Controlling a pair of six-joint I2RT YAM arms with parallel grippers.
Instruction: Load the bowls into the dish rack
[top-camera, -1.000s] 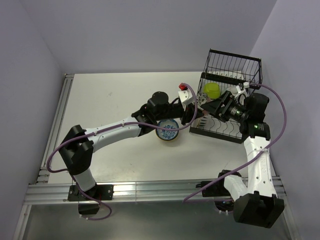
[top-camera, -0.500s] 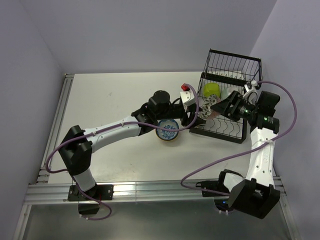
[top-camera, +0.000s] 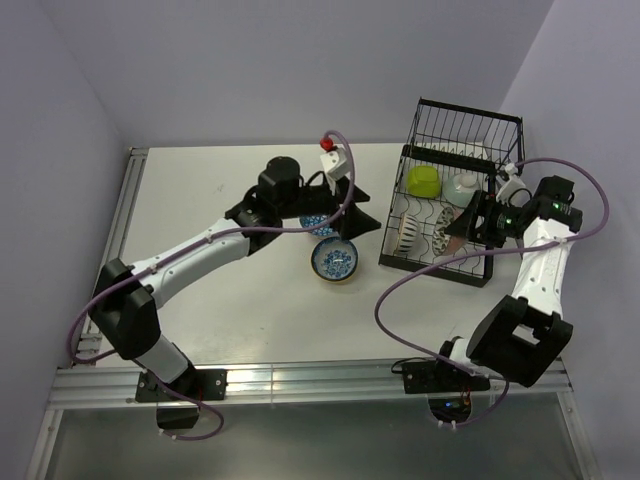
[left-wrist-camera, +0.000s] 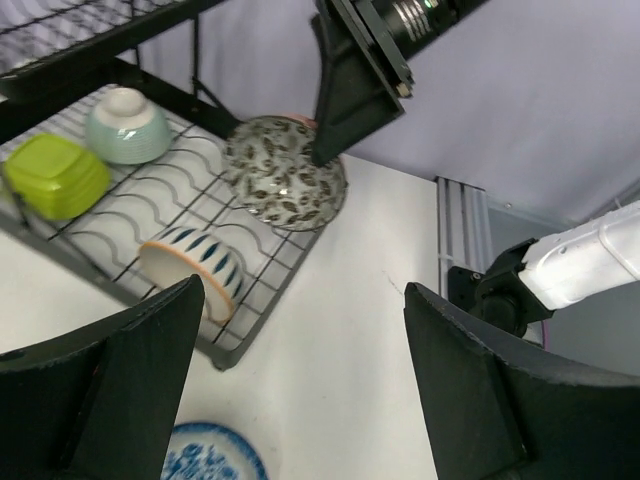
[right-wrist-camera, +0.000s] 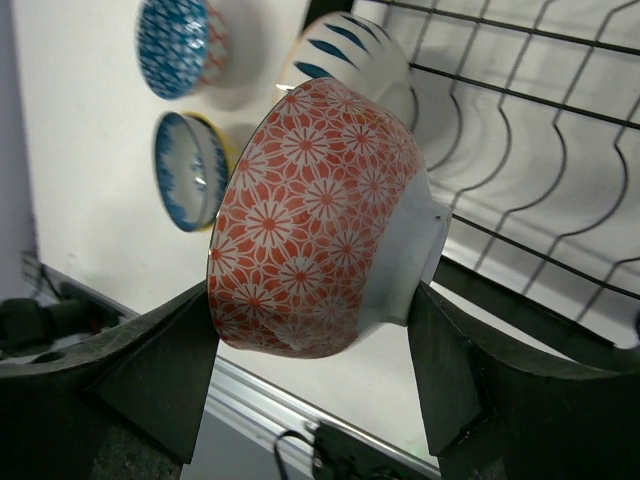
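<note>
While right hand (top-camera: 467, 223) pinches floral bowl (right-wrist-camera: 310, 225) over dish rack (top-camera: 432, 268), left hand (top-camera: 357, 207) hovers spread.

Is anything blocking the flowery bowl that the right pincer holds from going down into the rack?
Nothing visible does. The right pincer holds the floral bowl right over the dish rack, with bare wire slots beside it. The striped bowl sits off to one side, not underneath.
</note>
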